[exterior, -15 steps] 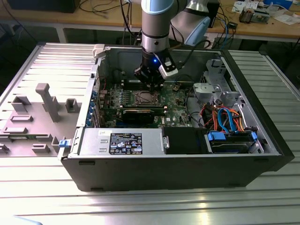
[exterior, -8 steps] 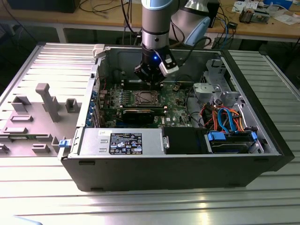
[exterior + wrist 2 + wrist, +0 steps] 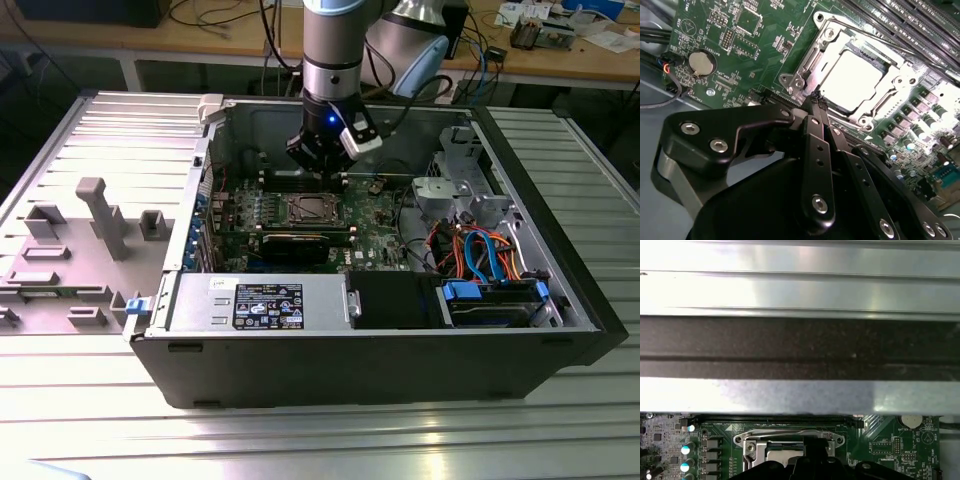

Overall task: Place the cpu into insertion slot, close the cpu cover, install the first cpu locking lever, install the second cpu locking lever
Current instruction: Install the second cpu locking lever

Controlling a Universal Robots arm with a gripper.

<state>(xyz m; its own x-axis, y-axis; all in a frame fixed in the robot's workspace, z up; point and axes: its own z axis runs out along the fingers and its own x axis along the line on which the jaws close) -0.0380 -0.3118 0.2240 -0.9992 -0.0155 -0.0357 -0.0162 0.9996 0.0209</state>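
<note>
Silvery cpu (image 3: 856,75) sits under cpu cover (image 3: 805,67), gripper (image 3: 817,102) above.

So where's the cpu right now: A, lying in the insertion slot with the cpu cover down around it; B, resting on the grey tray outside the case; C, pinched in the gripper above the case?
A: in the second wrist view the cpu lies in the insertion slot, the cpu cover framing it, and the gripper holds nothing.

The arm descends vertically from twelve o'clock in the exterior view, wrist pointing straight down. Its black tool (image 3: 318,160) hangs low. In the second wrist view the tool's (image 3: 817,102) fingers (image 3: 814,131) are pressed together, gripping nothing.
</note>
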